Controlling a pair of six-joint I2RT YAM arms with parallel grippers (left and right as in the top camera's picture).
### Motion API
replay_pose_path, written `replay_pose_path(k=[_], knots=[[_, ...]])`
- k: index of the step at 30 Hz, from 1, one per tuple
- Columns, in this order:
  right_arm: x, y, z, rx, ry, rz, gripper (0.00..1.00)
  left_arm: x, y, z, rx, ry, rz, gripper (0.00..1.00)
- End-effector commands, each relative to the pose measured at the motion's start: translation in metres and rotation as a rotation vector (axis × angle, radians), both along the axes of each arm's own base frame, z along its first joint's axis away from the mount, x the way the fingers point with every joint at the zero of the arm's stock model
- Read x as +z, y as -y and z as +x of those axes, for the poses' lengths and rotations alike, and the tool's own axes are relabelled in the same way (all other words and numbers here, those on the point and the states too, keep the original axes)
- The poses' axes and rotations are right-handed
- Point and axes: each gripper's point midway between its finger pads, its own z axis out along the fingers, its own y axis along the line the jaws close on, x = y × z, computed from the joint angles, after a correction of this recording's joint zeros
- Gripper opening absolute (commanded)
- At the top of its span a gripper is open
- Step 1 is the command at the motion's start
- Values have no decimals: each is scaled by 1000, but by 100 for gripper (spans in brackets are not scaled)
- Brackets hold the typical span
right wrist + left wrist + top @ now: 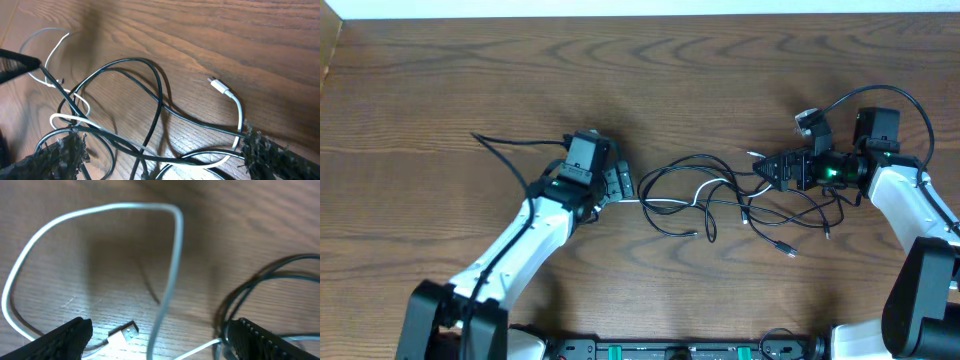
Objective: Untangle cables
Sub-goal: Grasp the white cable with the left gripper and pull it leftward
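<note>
The cables lie tangled in the middle of the wooden table: several thin black cords and one white cord. My left gripper is at the tangle's left end, open. Its view shows the white cord's loop and a white USB plug lying between the wide-apart fingers, held by neither, with black cords against the right finger. My right gripper is at the tangle's right end, open, its fingers straddling black cords and a stretch of the white cord.
The white cord runs off to the left and passes under the left gripper. Loose plug ends lie towards the front of the tangle. The table's far edge runs along the top.
</note>
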Motion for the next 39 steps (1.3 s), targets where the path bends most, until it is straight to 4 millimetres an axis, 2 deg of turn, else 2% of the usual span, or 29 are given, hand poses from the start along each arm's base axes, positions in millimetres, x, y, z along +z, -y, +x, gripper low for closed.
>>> replay_pose_path(k=[1,10,12,15,17,19,21,22,23,24,29,33,36,39], knots=[[5,-9,-1,20,3,21,99,-11,-6,-2,47,-24,23,91],[5,-12,-2,14,-13,29,99,-7,-3,7,48,14,8,91],[5,-13,-2,15,-13,29,99,-7,-3,7,48,15,7,79],[5,-13,-2,15,-13,29,99,-7,-3,7,48,13,8,70],[5,-13,-2,16,-12,29,99,-8,-3,6,47,7,10,56],[5,-13,-2,17,-12,29,99,-8,-4,5,47,3,12,48],[5,-14,-2,18,-12,29,99,-8,-5,5,51,6,18,32],[5,-14,-2,18,-12,29,99,-8,-5,5,51,6,18,28],[5,-14,-2,12,-16,32,99,-8,-5,5,48,6,20,11],[6,-14,-1,10,-17,34,99,-8,-5,6,50,8,24,8],[8,-14,3,-10,-14,44,99,-7,-17,10,85,33,84,7],[11,-18,9,-34,-14,64,99,-5,-18,10,40,42,110,8],[14,-30,9,-6,-7,74,99,2,-17,11,-24,68,133,8],[15,-48,2,48,-9,86,99,17,-16,13,-95,119,160,7]])
